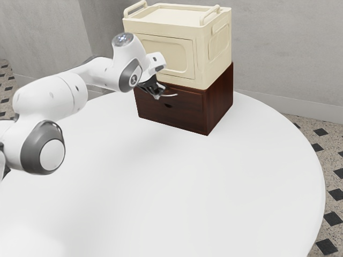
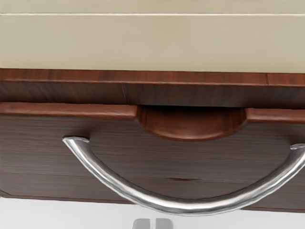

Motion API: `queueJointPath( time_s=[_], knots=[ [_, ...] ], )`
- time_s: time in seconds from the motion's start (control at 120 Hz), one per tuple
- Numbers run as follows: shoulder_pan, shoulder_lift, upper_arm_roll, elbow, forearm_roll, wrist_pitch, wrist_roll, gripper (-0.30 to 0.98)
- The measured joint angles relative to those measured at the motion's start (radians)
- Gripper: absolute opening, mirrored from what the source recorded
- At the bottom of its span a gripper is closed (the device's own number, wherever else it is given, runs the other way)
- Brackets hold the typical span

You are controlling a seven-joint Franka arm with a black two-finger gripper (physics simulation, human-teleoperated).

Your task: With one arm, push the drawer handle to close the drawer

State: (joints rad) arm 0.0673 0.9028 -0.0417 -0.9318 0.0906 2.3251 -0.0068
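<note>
The gripper (image 1: 157, 95) of a white Franka arm (image 1: 51, 101) is being positioned just beside the bow of a curved metal handle (image 2: 186, 206), which is projecting from the dark wood drawer front (image 1: 179, 114). The drawer front is being carried by a reddish-brown cabinet (image 1: 220, 101), standing on a round white bench (image 1: 161, 187) beneath a cream box with top rails (image 1: 214, 56). The grey fingertips (image 2: 141, 223) are being held almost together, with nothing clamped between them. The closing push is being lined up, by the look of it; how far the drawer is standing out is hard to judge from these angles. A level push against the middle of the bow, straight toward the cabinet, is being called for next, as slipping under the curve is being risked.
</note>
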Motion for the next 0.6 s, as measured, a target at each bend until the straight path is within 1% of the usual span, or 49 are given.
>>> queueJointPath(
  time_s=[0.6],
  knots=[
    [-0.006, 0.036, 0.001, 0.039, -0.014, 0.014, 0.004, -0.10]
  ],
)
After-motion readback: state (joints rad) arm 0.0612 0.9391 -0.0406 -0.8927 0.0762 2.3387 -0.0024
